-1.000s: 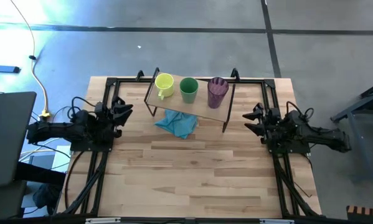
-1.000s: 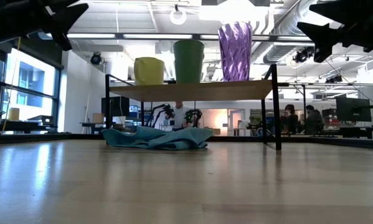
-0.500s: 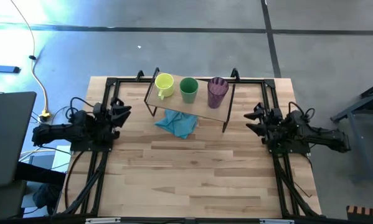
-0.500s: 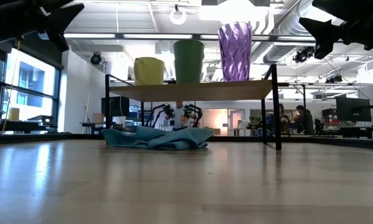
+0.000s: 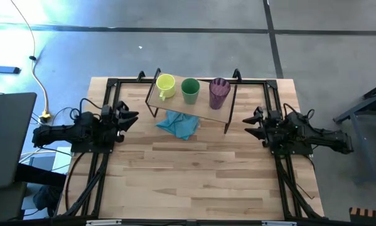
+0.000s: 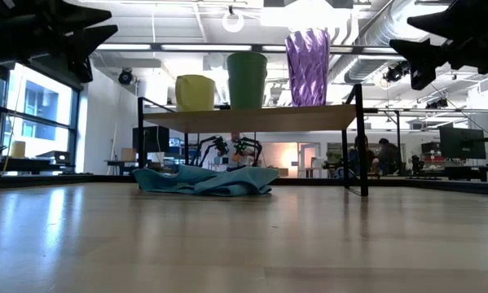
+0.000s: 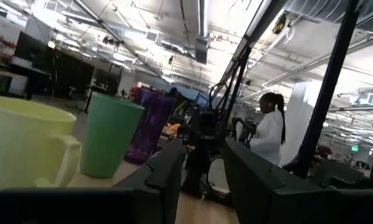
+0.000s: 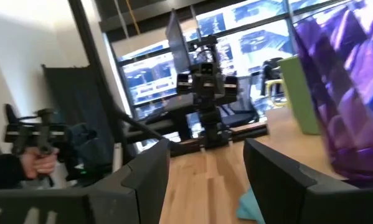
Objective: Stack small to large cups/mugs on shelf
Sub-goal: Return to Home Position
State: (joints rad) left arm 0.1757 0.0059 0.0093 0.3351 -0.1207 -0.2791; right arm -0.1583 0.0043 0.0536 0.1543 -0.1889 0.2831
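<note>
On the shelf (image 5: 203, 108) three vessels stand upright side by side on their bases: a yellow mug (image 5: 166, 85), a green cup (image 5: 189, 89) and a purple tumbler (image 5: 219, 91). In the low view the mug (image 6: 195, 92), cup (image 6: 247, 80) and tumbler (image 6: 308, 68) rise in height from left to right on the board (image 6: 252, 118). My left gripper (image 5: 132, 117) hangs open by the table's left edge, left of the shelf. My right gripper (image 5: 249, 120) hangs open by the right edge. Both point at the shelf and hold nothing.
A crumpled teal cloth (image 5: 178, 124) lies on the table under the shelf's near side. Dark frame rails (image 5: 109, 94) run along the table's left, right and far edges. The near half of the wooden tabletop (image 5: 194, 182) is bare. People stand in the room beyond (image 7: 270, 130).
My left gripper has tipped its fingers down toward level, so they reach a little nearer the shelf. The mug, cup and tumbler have stayed where they were.
</note>
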